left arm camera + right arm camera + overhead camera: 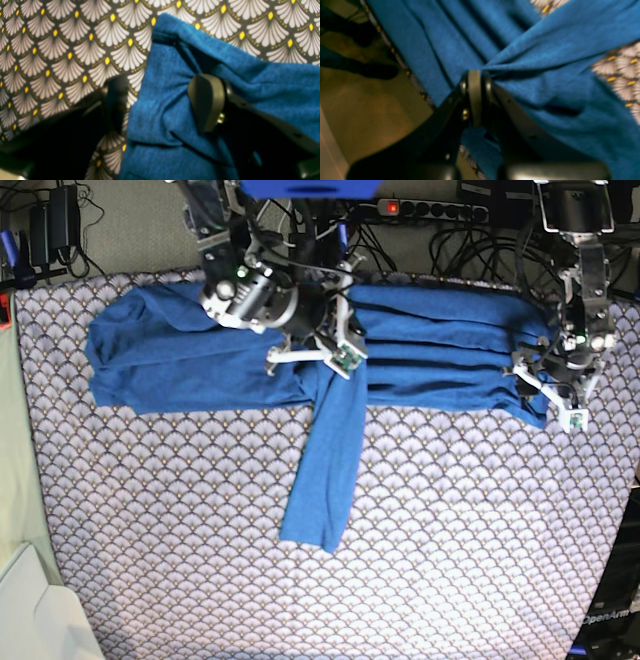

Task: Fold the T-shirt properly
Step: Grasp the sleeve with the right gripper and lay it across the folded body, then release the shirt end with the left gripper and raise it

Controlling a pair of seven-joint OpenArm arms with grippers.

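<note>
Right fingers [475,82] clamped on T-shirt [420,350]; left fingers [160,105] apart astride its edge; no writing.

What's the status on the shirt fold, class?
Right gripper shut on shirt. Left gripper open at shirt's edge. One sleeve trailing across patterned cloth.

t-shirt [420,345] soft matt knit; tablecloth [180,520] printed.

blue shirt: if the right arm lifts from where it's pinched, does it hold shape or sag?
Likely sags: the T-shirt already bunches into soft pleats at the right pincer. The loose sleeve hanging across the scallop-patterned cloth would probably trail. Knit looks grippy rather than slippery.
</note>
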